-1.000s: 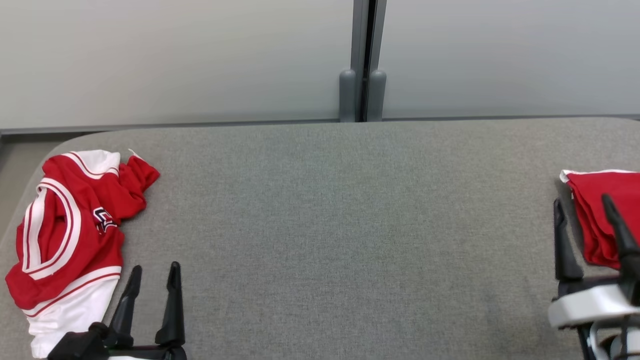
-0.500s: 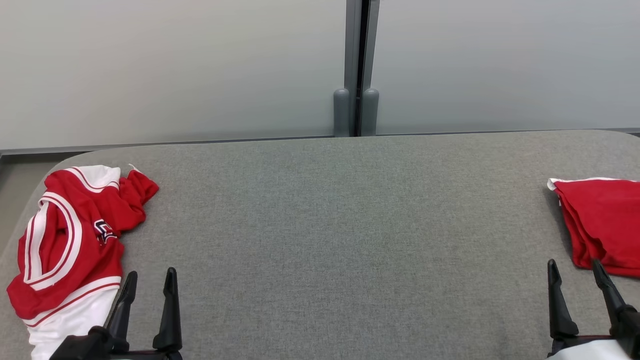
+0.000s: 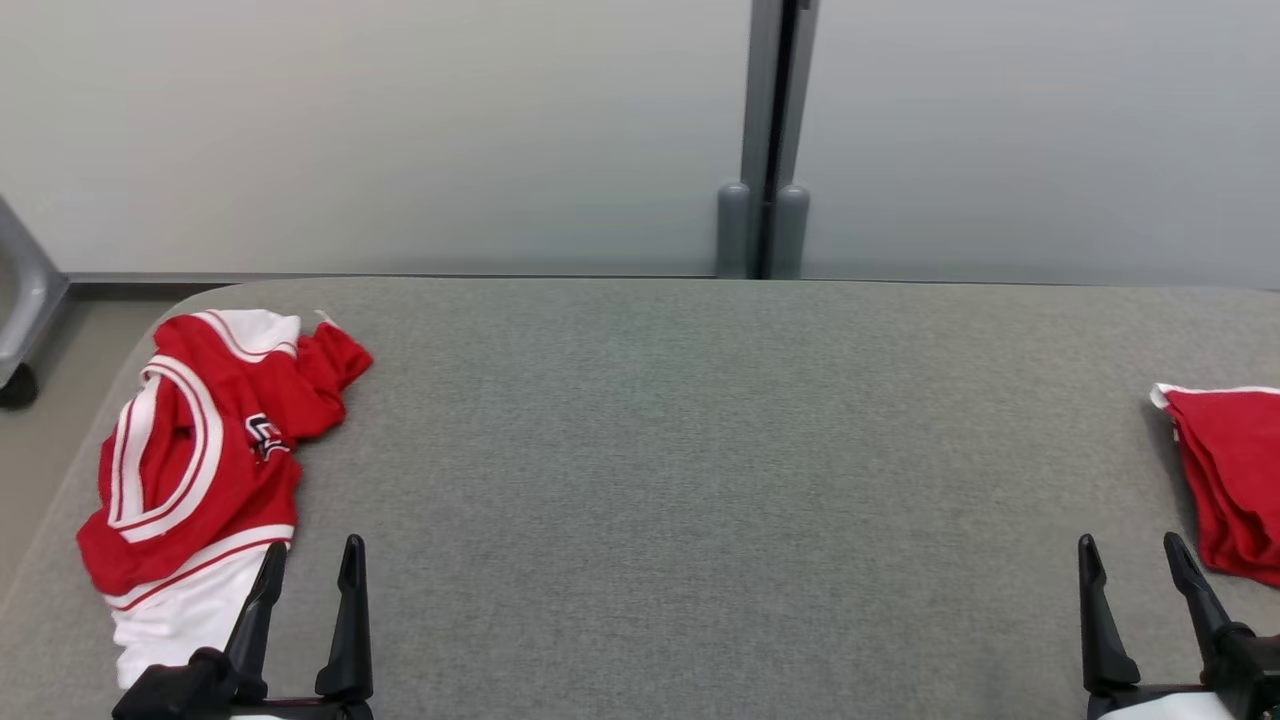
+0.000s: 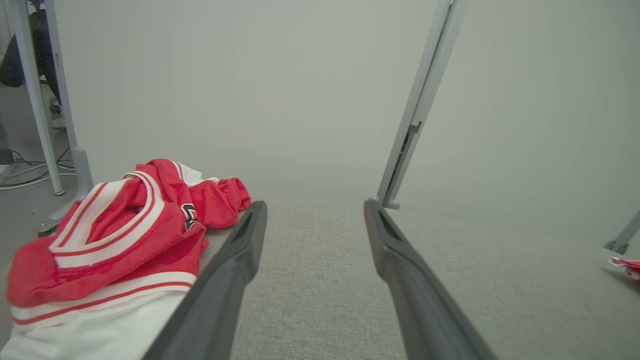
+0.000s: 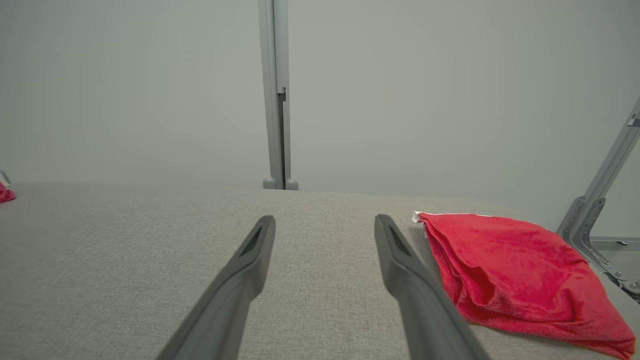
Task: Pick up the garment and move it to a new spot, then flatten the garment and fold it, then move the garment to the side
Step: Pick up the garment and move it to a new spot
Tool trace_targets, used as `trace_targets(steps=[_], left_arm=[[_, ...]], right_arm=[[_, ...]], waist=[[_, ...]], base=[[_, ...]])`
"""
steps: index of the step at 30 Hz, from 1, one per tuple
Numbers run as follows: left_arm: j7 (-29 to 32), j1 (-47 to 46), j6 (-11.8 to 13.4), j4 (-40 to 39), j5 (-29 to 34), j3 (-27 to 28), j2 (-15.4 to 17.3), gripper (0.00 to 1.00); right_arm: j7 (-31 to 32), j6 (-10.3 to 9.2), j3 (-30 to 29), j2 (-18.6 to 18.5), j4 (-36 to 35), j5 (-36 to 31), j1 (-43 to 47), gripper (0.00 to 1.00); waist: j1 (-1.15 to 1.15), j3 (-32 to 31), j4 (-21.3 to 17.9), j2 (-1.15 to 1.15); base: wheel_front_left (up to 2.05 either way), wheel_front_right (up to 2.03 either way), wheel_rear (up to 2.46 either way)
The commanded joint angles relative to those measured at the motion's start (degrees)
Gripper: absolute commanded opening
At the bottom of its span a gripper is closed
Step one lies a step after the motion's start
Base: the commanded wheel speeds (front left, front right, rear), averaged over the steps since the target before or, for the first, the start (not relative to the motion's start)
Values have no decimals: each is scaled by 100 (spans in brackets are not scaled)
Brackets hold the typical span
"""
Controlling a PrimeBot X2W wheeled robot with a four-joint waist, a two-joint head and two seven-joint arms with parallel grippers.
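Crumpled red-and-white jersey (image 3: 200,450) is lying at 9 o'clock on the grey padded table (image 3: 700,450), just beside the left gripper (image 3: 312,545) at 7, which is standing with fingers apart, empty. Folded red garment (image 3: 1235,480) is sitting at 3 o'clock. Right gripper (image 3: 1130,540) at 5 is also standing spread, empty.

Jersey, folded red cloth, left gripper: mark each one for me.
Jersey (image 3: 240,490): head view, red fabric below the collar stripes.
Folded red cloth (image 5: 505,265): right wrist view, middle of its top layer.
Left gripper (image 3: 313,548): head view, gap midway between its open fingertips.
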Motion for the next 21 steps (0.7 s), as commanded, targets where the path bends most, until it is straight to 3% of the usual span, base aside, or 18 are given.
trace_targets(steps=[1,10,17,21], left_arm=[[1,-9,-9,3,26,43,26,100],[1,255,-10,-42,-15,283,18,100],[1,248,-9,-84,-55,281,14,100],[1,-131,-10,226,-253,-32,111,100]], right_arm=[[-30,-2,87,-24,-23,53,41,100],[-31,-2,637,-26,-42,196,21,100],[-31,-2,688,-27,-42,175,33,100],[-30,-2,600,-25,-107,53,-93,100]], waist=[[0,-63,397,0],[0,-161,1340,0],[0,-101,1458,0],[0,236,1440,0]], base=[[0,0,0],[0,0,0],[0,0,0],[0,0,0]])
